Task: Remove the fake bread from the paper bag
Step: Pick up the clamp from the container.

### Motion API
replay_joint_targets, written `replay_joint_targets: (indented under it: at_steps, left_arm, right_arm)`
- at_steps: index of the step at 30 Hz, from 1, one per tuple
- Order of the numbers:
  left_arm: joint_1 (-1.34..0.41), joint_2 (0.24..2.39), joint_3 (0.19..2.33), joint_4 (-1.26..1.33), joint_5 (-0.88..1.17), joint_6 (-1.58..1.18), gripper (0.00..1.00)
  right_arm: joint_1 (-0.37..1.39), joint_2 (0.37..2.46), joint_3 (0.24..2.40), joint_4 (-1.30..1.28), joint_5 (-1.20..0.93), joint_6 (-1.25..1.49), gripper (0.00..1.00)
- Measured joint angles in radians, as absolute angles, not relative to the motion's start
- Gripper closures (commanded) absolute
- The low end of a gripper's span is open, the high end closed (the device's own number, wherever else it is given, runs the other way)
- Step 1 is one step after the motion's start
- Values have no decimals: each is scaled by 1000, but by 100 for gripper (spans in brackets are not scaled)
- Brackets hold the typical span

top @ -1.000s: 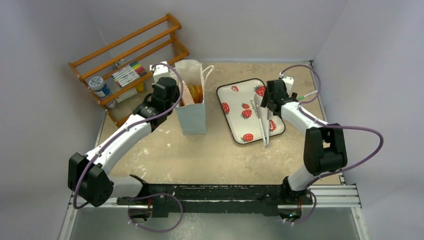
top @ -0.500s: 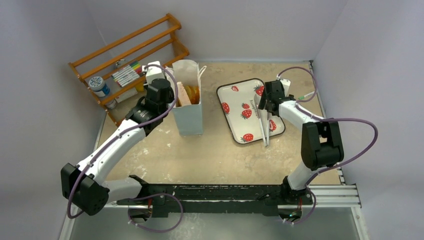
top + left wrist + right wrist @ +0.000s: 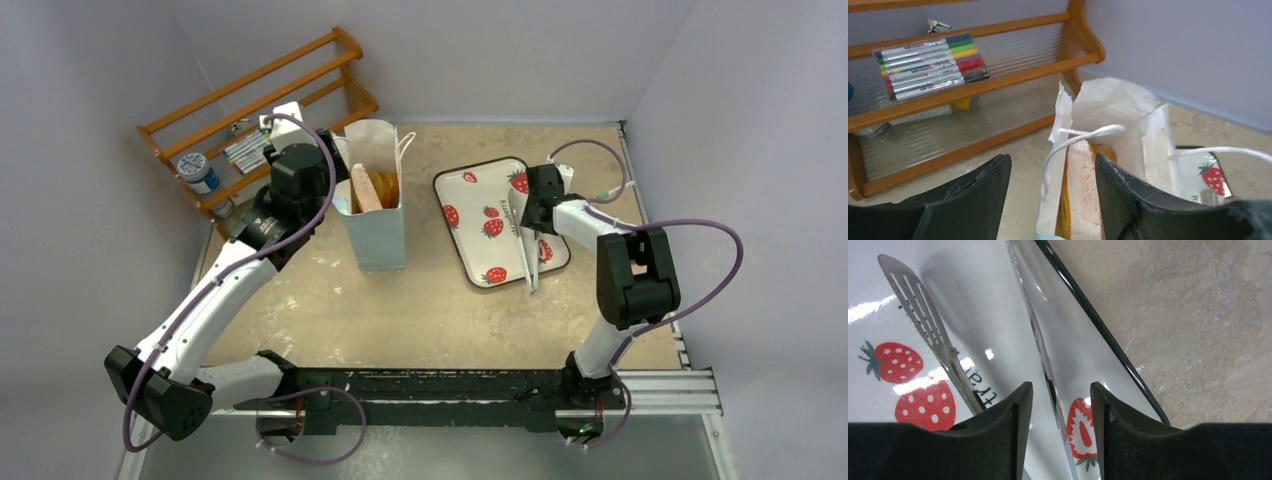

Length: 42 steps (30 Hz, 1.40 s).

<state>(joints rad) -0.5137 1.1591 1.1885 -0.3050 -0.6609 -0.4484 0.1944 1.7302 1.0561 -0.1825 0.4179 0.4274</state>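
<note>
The pale-blue paper bag (image 3: pixel 378 225) stands upright at the back left of the table, and its white inside (image 3: pixel 1108 105) shows in the left wrist view. Fake bread (image 3: pixel 375 188) sticks up inside it: a pale toast slice (image 3: pixel 1083 190) with an orange piece (image 3: pixel 1104 150) behind. My left gripper (image 3: pixel 1052 160) is open above and to the left of the bag, both fingers outside it. My right gripper (image 3: pixel 1060 387) is open over the strawberry tray (image 3: pixel 470 200), its fingers on either side of one arm of the metal tongs (image 3: pixel 1040 350) without touching it.
A wooden rack (image 3: pixel 260 110) stands at the back left, close behind my left wrist, holding a marker pack (image 3: pixel 928 62) and a blue-lidded jar (image 3: pixel 197 170). The tongs' slotted arm (image 3: pixel 918 305) lies left of my right fingers. Walls enclose the back and both sides.
My left jaws have opened and the left wrist has drawn back to the left; the bag now stands straighter. My right jaws have narrowed around the tongs' arm.
</note>
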Motion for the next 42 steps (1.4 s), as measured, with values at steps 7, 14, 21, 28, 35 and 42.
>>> replay_joint_targets:
  at_steps: [7, 14, 21, 28, 35, 42]
  left_arm:
    - [-525, 1166, 1348, -357, -627, -461, 37]
    - [-624, 1225, 1477, -425, -612, -479, 36]
    - [-821, 1371, 1570, -493, -633, -478, 36]
    - [-858, 1494, 1588, -558, -624, -491, 36]
    - [-884, 1596, 1590, -572, -587, -513, 35]
    - [-906, 1662, 1615, -558, -570, -517, 34]
  right_arm:
    - [194, 1736, 1056, -177, 373, 428, 76]
    - [194, 1760, 1056, -157, 344, 430, 100]
    - [196, 1761, 1056, -142, 310, 438, 100]
    - [199, 1710, 1046, -155, 305, 437, 100]
    - [226, 1508, 1043, -186, 310, 431, 100]
    - [321, 1391, 1045, -229, 327, 435, 100]
